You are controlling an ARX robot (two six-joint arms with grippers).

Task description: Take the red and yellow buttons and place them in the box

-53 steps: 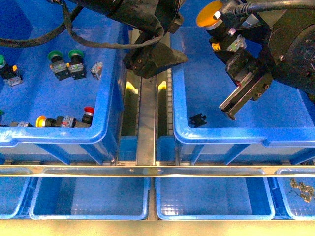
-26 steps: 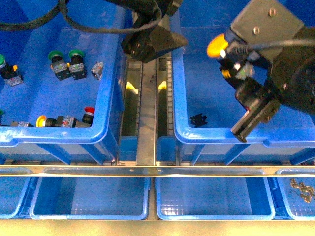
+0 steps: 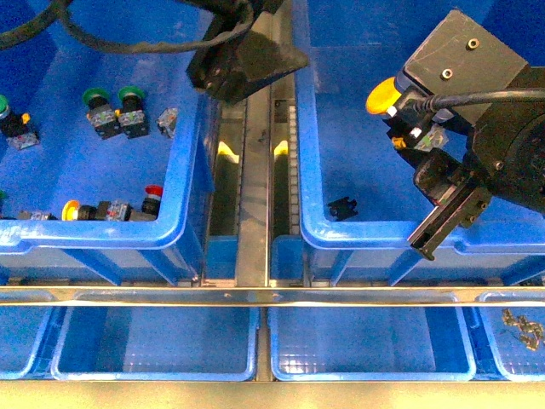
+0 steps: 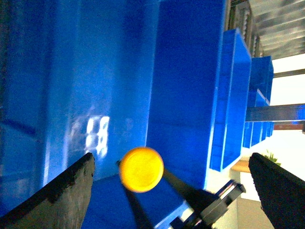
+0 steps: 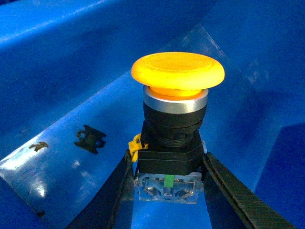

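Note:
My right gripper (image 3: 407,128) is shut on the yellow button (image 3: 385,95), whose wide yellow cap points left above the box (image 3: 383,235), the big blue bin on the right. In the right wrist view the fingers (image 5: 110,195) clamp the button's black body (image 5: 169,157) below the cap (image 5: 177,71), with the box floor (image 5: 62,162) beneath. My left gripper (image 3: 249,61) hangs open over the gap between the two bins. Between its open fingers (image 4: 66,195) the left wrist view shows that yellow cap (image 4: 141,169). The red button lies in the left bin.
A small black clip (image 3: 342,207) lies on the box floor. The left blue bin (image 3: 183,226) holds green-capped push-buttons (image 3: 119,109) and small red-capped (image 3: 152,196) and yellow-capped (image 3: 71,209) switches. A metal rail (image 3: 255,296) and shallow blue trays (image 3: 153,341) lie in front.
My right gripper has carried the yellow button to the right and down, nearer the box's front wall. The left gripper has drawn back up and to the left.

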